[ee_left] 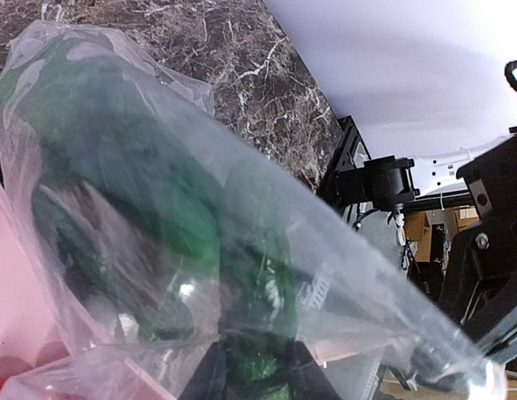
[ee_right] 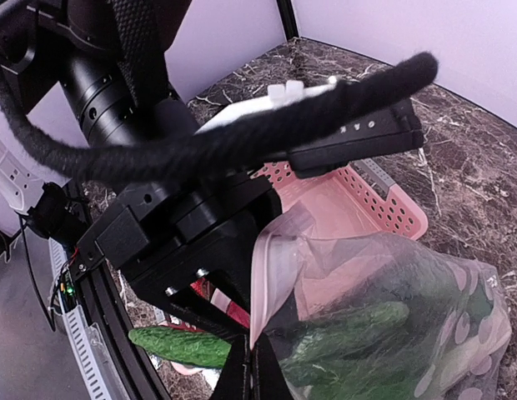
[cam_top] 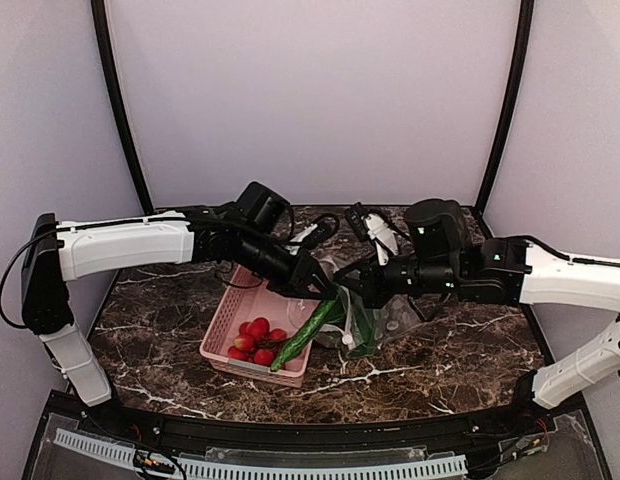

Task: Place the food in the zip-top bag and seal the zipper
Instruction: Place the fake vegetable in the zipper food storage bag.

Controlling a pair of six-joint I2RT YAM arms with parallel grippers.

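The clear zip-top bag (cam_top: 378,318) hangs beside the pink basket, with green food (ee_right: 358,327) inside it. My right gripper (ee_right: 257,367) is shut on the zipper (ee_right: 267,275), the pale pink strip at the bag's mouth, and holds that edge up. My left gripper (cam_top: 325,288) is shut on the upper end of a long cucumber (cam_top: 302,342) that slants down over the basket's corner, outside the bag, next to its mouth. In the left wrist view the bag film (ee_left: 183,192) fills the picture, and the cucumber (ee_left: 260,379) sits between my dark fingers (ee_left: 196,379).
The pink slatted basket (cam_top: 230,318) stands left of the bag and holds several red toy fruits (cam_top: 254,340). Both arms meet over the middle of the dark marble table (cam_top: 460,350). Grey walls close the back and sides.
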